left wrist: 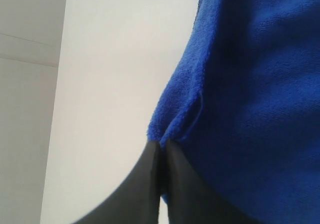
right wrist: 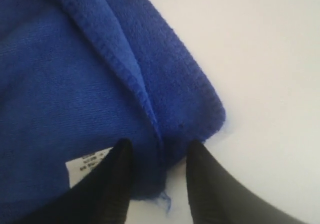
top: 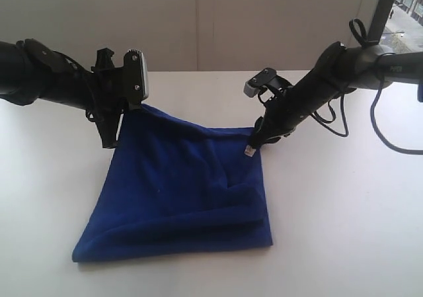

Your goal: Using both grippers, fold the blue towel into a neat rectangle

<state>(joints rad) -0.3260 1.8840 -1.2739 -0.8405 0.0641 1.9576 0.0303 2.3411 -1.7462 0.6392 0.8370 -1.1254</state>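
Note:
The blue towel (top: 185, 191) lies on the white table (top: 344, 211), with a fold along its near edge. My left gripper (top: 134, 104) is shut on the far left corner and holds it raised above the table. In the left wrist view its fingers (left wrist: 161, 149) pinch the towel's edge (left wrist: 250, 84). My right gripper (top: 253, 148) is down at the far right corner. There, the right gripper (right wrist: 159, 149) stands open, one finger on each side of the corner of the towel (right wrist: 60, 74), beside the white tag (right wrist: 85, 164).
A grey wall (top: 198, 19) stands behind the table. Black cables (top: 390, 138) hang from the right arm and loop over the table at the right. White tabletop runs all round the towel.

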